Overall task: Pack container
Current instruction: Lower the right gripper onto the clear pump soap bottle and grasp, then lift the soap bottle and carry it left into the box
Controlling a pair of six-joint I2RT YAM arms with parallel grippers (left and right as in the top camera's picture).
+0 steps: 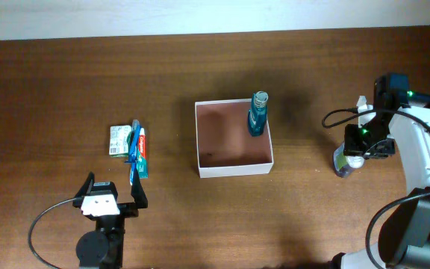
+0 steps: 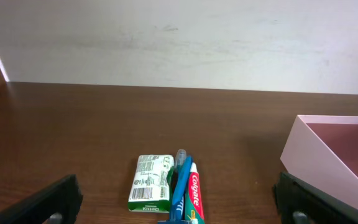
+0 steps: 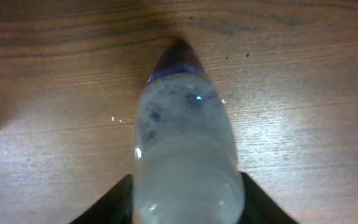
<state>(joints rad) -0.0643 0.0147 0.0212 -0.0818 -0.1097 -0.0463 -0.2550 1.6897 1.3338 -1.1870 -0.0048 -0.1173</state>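
Far right, right gripper [image 3: 186,200] apparently clasps bottle [image 3: 179,124].

From overhead I see the container [image 1: 234,169] near the middle of the table, a touch toward 3 o'clock from centre. It is a square, shallow, open-topped box with thin white walls and a reddish-brown floor. It sits flat with its sides nearly parallel to the table edges. Most of the floor is bare. A teal bottle [image 1: 257,113] stands upright inside, in the corner toward 1 o'clock, close against the 3 o'clock wall. On my left wrist view the container [image 2: 316,155] comes in from 4 o'clock. One corner points away from the camera, the outer wall reads pale pink, and a sliver of teal shows at the frame edge.
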